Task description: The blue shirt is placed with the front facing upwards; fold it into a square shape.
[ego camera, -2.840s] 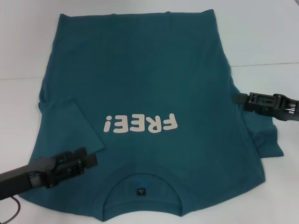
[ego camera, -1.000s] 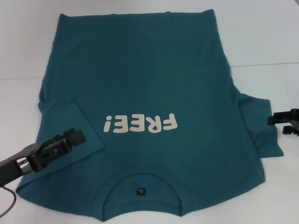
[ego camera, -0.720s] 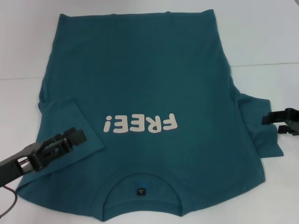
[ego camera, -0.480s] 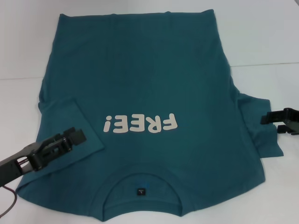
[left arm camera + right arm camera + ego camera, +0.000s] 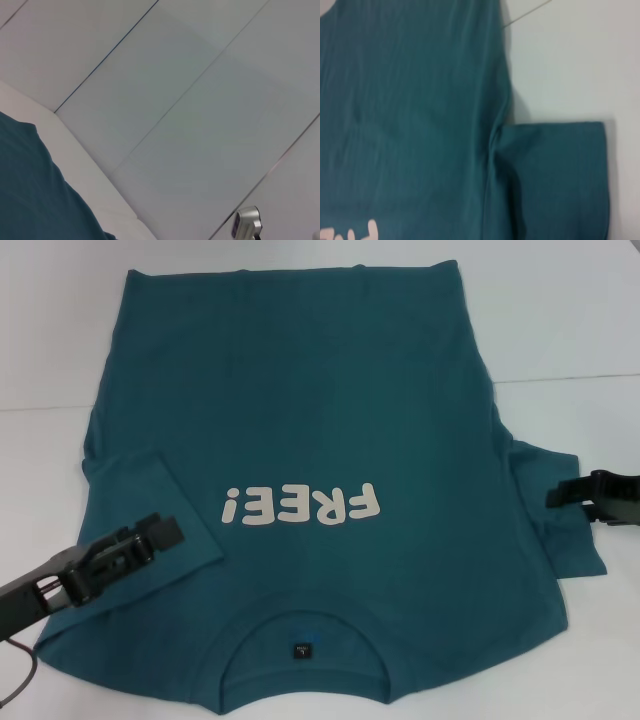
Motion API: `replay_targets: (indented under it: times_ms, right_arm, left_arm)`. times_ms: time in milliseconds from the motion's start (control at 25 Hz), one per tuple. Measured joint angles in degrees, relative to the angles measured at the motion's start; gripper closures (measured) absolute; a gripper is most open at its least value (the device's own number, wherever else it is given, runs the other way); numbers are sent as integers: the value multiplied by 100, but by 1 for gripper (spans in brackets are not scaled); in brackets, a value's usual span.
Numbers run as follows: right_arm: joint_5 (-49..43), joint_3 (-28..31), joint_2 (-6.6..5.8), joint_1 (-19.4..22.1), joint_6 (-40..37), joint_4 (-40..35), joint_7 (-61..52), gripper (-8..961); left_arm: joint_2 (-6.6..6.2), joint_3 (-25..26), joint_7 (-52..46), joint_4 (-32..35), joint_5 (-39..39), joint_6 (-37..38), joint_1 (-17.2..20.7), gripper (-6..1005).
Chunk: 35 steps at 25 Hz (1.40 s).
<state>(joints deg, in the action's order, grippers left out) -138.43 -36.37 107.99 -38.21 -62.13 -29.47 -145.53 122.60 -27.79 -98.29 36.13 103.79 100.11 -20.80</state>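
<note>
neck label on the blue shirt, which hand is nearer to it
Left. The left hand sits over the folded-in sleeve, a short way from the neck label on the blue shirt. The right hand is over the opposite sleeve, farther off.

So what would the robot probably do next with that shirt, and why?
Probably lower the right gripper onto the right sleeve and fold it inward. That sleeve lies spread out on the table, while the left sleeve is already folded over the blue shirt.
</note>
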Motion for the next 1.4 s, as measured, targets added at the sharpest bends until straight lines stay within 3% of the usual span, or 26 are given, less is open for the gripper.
replay_targets:
  times_ms: [280,480,800,1040,1400]
  right_arm:
    - [0,-216,-6,-30,6,3,-25,436]
    - [1,-230,-21,-24,-1,3,-27,636]
    - [1,-272,-45,20,-5,3,-28,879]
    - [3,-228,-88,73,-66,-68,-39,938]
    - [41,67,-169,193,-77,-289,-98,938]
  left_arm:
    - [0,31,-11,-1,0,-1,-3,278]
    - [0,38,-26,-1,0,-1,-3,278]
    - [0,39,-24,-1,0,0,-3,279]
    - [0,46,-23,-1,0,1,19,279]
    - [0,65,-28,-1,0,19,58,278]
